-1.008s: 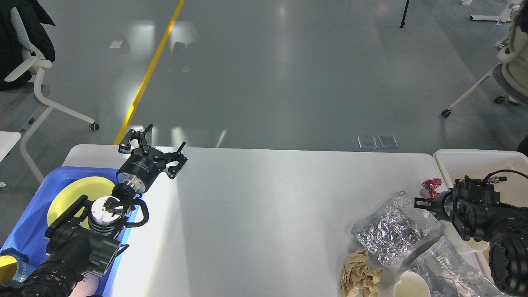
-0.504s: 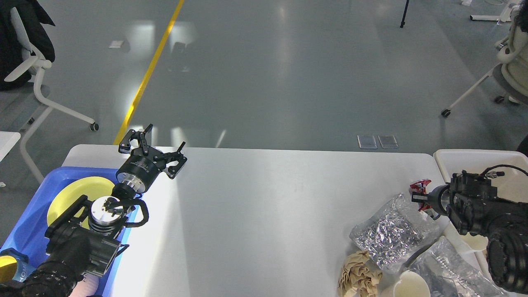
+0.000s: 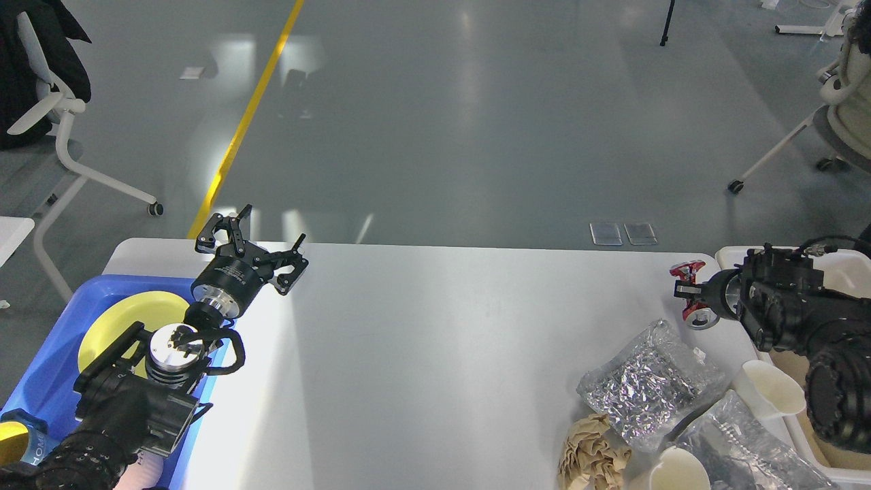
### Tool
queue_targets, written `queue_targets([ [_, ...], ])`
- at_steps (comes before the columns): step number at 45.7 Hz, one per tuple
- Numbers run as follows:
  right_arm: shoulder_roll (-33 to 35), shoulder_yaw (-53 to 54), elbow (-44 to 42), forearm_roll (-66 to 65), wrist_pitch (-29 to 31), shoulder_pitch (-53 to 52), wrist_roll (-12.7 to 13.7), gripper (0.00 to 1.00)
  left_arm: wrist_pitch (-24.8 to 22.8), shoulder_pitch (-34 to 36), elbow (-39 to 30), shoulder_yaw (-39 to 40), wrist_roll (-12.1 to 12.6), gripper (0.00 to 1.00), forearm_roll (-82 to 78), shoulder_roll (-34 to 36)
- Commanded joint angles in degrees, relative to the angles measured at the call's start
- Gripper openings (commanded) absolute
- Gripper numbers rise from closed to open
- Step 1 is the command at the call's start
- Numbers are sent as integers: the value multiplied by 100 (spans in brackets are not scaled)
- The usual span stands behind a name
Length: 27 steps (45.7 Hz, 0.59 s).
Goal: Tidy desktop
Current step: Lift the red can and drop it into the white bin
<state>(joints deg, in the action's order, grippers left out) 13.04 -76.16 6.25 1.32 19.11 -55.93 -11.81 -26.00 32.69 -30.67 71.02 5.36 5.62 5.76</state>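
The white desktop [image 3: 442, 354] fills the lower part of the head view. My left gripper [image 3: 262, 238] is open and empty above the desktop's far left corner, next to the blue tray [image 3: 75, 306]. My right gripper [image 3: 687, 294] is at the right edge, above the desktop beside the cream-white bin [image 3: 731, 255]. It is shut on a small crushed red and silver can [image 3: 688, 270]. A crinkled silver foil bag [image 3: 646, 381], a wad of brown paper [image 3: 592, 452], a clear plastic bag [image 3: 742, 442] and two white cups [image 3: 769, 391] [image 3: 670, 471] lie at the desktop's front right.
The blue tray holds a yellow plate [image 3: 116, 320] and a yellow item [image 3: 10, 442] at its near end. Office chairs [image 3: 47, 102] stand on the grey floor at far left and far right. A yellow line [image 3: 252, 109] runs across the floor.
My right gripper has risen and moved away from me with the red can, from beside the foil bag to near the bin's corner. A white cup now shows below it. The left arm is still.
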Motion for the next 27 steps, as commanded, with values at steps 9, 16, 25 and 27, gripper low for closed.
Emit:
queue_targets([
  [9, 313, -66, -27, -18, 1489, -1454, -629, 0, -1, 0, 0, 0, 0, 97, 1, 4],
  [16, 269, -48, -36, -18, 2377, -2298, -911, 0, -1, 0, 0, 0, 0, 97, 1, 4],
  [25, 41, -31, -18, -18, 2835, -2668, -920, 0, -1, 0, 0, 0, 0, 97, 1, 4],
  [27, -21, -31, -18, -18, 2941, -2712, -920, 0, -1, 0, 0, 0, 0, 97, 1, 4],
])
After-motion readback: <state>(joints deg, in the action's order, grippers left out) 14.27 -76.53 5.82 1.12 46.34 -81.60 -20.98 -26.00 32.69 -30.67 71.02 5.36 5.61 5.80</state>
